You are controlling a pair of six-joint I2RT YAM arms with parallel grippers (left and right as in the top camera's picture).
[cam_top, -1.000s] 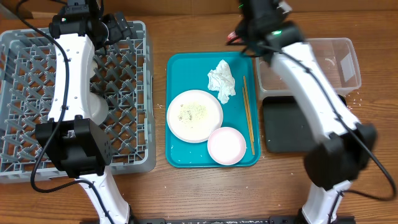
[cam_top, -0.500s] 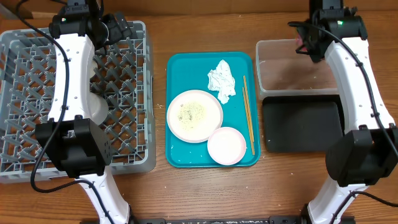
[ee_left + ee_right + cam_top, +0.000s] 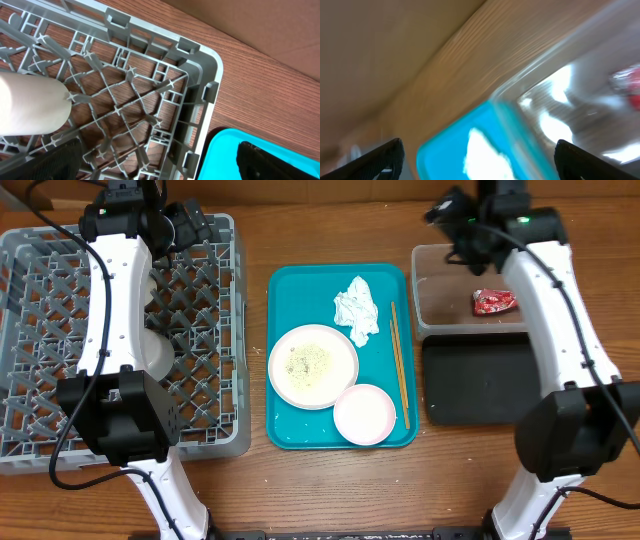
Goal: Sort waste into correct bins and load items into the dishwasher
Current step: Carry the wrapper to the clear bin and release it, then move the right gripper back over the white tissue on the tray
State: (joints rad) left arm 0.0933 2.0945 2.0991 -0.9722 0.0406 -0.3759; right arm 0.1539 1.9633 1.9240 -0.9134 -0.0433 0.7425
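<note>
My right pincer (image 3: pixel 452 207), fingers spread wide and empty, hangs over a far corner of the clear plastic rectangular tub (image 3: pixel 445 298). The small red snack wrapper (image 3: pixel 494 301) lies inside that tub. My left pincer (image 3: pixel 160 165), equally wide, hovers above the square grey plastic dish rack (image 3: pixel 150 100). The crumpled white paper napkin (image 3: pixel 357 310) rests on the teal serving tray (image 3: pixel 285 290).

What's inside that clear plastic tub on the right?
A small red snack wrapper lies in the clear tub; it is the only thing I can make out there. The robot's right arm crosses above the tub and hides its right part.
</note>
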